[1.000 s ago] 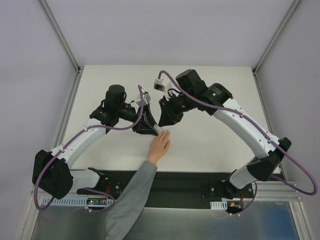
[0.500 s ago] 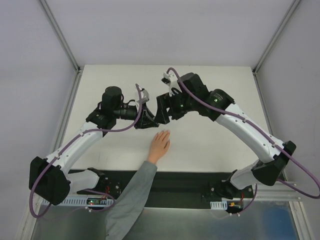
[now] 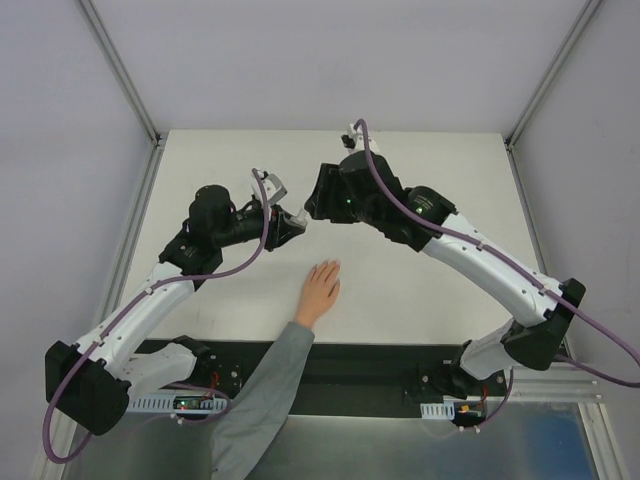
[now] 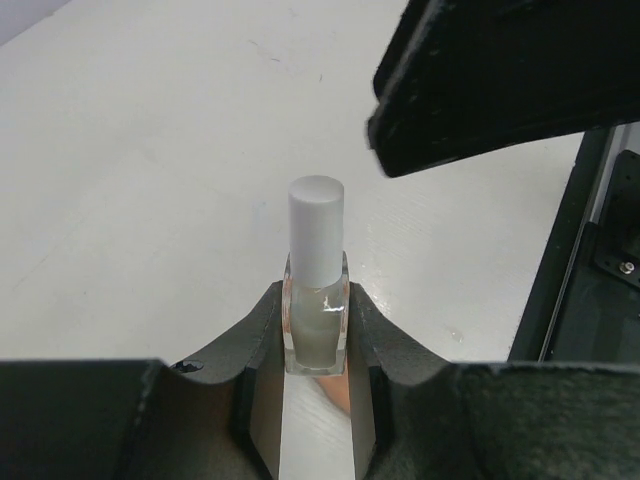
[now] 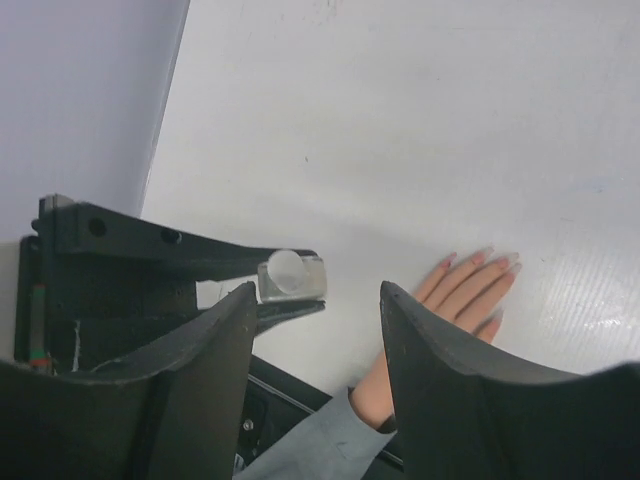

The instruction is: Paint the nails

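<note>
While the left pincer (image 4: 316, 300) clamps a bottle (image 4: 316, 335), the right pincer (image 5: 318, 292) gapes.

White table (image 3: 200, 160) under even light; pale grey walls (image 3: 330, 60) behind; aluminium posts (image 3: 120, 70) at the corners.

Bare room is seen on the white tabletop (image 3: 440, 170) to both sides of the pale peach hand with a grey sleeve (image 3: 322, 287), laid flat by the near edge. Beyond the hand a strip of table lies open. Past it, the way is blocked by the left gripper (image 3: 297, 222), clamped on a small translucent bottle with a white cap (image 4: 316, 300). The spread-jawed right gripper (image 3: 312, 197) is seen close above, and clearance over the cap appears slim.
</note>
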`<act>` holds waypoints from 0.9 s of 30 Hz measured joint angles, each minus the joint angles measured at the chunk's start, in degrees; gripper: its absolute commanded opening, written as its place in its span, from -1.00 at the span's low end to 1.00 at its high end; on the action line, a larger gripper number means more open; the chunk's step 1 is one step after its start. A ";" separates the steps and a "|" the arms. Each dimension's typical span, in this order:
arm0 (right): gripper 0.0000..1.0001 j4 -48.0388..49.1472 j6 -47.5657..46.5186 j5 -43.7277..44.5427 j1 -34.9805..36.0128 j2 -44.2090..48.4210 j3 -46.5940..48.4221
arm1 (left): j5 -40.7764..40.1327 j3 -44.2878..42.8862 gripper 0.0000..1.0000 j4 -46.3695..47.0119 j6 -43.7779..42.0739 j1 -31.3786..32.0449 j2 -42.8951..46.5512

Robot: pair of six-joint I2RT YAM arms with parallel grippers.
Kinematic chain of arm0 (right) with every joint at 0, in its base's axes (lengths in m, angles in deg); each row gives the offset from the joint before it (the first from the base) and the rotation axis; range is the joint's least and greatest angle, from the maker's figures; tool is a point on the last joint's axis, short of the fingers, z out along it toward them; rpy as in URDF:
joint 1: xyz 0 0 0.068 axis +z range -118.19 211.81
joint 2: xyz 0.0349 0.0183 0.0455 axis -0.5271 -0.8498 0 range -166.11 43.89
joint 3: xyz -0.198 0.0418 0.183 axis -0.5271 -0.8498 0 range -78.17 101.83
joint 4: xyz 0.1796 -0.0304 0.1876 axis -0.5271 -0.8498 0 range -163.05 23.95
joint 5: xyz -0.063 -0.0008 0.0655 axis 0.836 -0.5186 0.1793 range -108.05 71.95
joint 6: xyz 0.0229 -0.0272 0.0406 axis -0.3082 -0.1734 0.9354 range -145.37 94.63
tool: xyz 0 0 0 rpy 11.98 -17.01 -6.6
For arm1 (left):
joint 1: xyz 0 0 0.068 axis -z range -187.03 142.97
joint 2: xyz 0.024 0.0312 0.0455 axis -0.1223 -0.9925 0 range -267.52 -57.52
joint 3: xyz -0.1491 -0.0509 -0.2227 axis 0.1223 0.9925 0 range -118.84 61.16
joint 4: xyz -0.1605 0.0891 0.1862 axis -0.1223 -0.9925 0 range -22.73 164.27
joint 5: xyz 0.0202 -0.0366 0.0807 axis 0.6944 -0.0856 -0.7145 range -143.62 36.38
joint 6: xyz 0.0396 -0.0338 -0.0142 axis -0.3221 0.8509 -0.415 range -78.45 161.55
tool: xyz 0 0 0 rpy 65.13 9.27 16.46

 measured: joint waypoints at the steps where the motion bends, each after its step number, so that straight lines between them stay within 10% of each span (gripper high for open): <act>1: 0.10 0.28 0.39 0.55 0.11 -1.11 1.05 | -0.61 0.02 -1.00 0.04 0.00 0.09 0.02; 11: -0.18 1.70 1.60 1.25 1.29 -8.70 5.40 | -3.63 0.44 -1.00 0.50 -0.02 0.11 1.25; 16: -0.61 2.27 1.44 1.18 1.95 -9.35 5.42 | -3.63 0.44 -1.00 0.72 0.00 0.44 1.73; 17: -0.95 2.56 1.33 1.01 2.10 -9.35 5.42 | -3.63 0.44 -1.00 0.70 0.00 0.48 1.73; 20: -0.99 3.69 -1.79 -0.09 2.14 -9.14 4.70 | -3.06 0.44 -1.00 0.44 0.00 0.42 1.90; 27: -0.99 14.45 -24.65 -26.03 -2.10 3.10 -11.85 | 15.69 0.42 -1.00 -2.36 0.83 0.04 1.95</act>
